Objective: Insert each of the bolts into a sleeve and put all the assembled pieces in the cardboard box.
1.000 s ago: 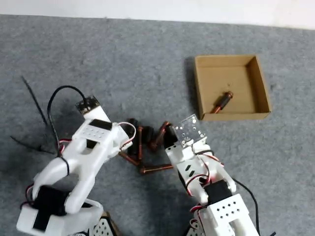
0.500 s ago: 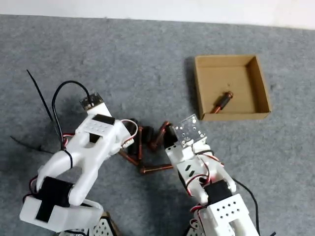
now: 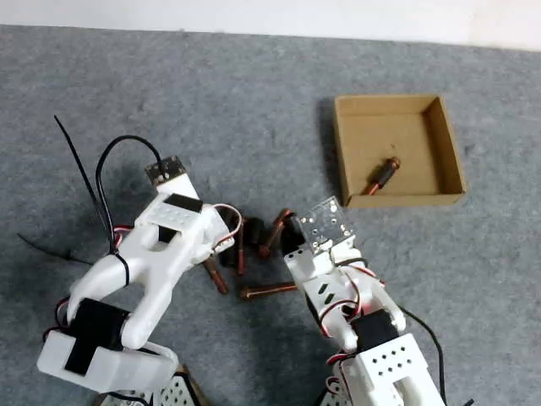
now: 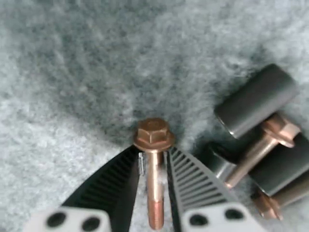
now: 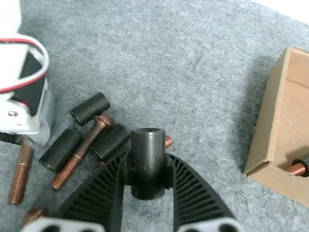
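- The left gripper (image 4: 153, 159) is clenched on a copper bolt (image 4: 154, 179). The shank runs lengthwise between the two ribbed black fingers (image 4: 118, 186).
- The head of the held bolt projects just past the fingertips, over the grey carpet (image 4: 72, 72). Contact with the carpet cannot be determined.
- The held bolt is copper-coloured, with a hexagonal flanged head and a shank threaded towards its end.
- A dark sleeve (image 4: 256, 99) lies on the carpet near the held bolt. A second bolt (image 4: 256, 150) rests against further sleeves beside it.
- The right gripper (image 5: 147, 176) is clamped on a black sleeve (image 5: 147, 154). The sleeve sits between the finger ends, with its open bore facing away from the gripper base.
- The held sleeve is a matt black, hollow cylinder with a short body.
- Three loose sleeves (image 5: 90, 108) lie on the carpet just beyond the right gripper. A loose bolt (image 5: 79, 153) lies between two of them.
- In the high view, the loose parts lie between the left arm (image 3: 161, 254) and the right arm (image 3: 334, 283).
- One separate bolt (image 3: 269, 290) lies crosswise on the near side of this group, just left of the right arm.
- The cardboard box (image 3: 338, 152) stands beyond the right arm, open at the top.
- One assembled piece (image 3: 382, 176) lies diagonally inside the box, close to its near wall. It has a copper shank and a dark sleeve at one end.
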`<state>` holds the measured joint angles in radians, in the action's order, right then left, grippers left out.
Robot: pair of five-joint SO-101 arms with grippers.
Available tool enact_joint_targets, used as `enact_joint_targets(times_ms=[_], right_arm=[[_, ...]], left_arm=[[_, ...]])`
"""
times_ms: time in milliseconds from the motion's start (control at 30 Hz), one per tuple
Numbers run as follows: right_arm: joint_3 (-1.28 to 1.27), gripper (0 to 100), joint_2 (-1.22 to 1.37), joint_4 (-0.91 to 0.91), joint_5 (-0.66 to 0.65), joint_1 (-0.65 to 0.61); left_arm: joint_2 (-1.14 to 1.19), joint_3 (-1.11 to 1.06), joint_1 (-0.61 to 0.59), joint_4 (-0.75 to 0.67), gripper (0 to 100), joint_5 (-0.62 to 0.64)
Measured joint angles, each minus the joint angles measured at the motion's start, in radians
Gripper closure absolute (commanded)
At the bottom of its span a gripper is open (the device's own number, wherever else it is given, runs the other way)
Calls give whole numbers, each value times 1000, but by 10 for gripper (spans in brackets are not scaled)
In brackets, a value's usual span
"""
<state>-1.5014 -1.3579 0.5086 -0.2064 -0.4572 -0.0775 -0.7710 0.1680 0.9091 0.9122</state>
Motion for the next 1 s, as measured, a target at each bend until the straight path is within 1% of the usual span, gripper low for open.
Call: enact_joint_targets(times_ms=[67,133,200,267,333,500,633,767,867,1000], right_arm=[[0,995,0,-8,0,0],[-6,995,-2,-37,0,0],[-25,995,-3,-63,0,0],[-44,995,-3,-103,0,0],[-66,995,-3,-143,0,0],[-83,995,-3,-203,0,0],[-83,995,-3,-212,0,0],[-83,995,-3,-213,0,0],[-83,995,-3,-213,0,-3],[-118,995,-3,-215,0,-87]], left_arm=[[0,18,0,34,995,-5],[-18,35,-3,103,996,-8],[-71,38,-12,166,996,-9],[-144,35,-29,189,996,-9],[-236,-3,-54,180,996,-9],[-500,-175,-98,71,996,-9],[-746,-330,-98,-2,995,-20],[-1016,-457,-106,-17,995,-80],[-1229,-552,-106,-17,995,-95],[-1521,-683,-112,-17,995,-97]])
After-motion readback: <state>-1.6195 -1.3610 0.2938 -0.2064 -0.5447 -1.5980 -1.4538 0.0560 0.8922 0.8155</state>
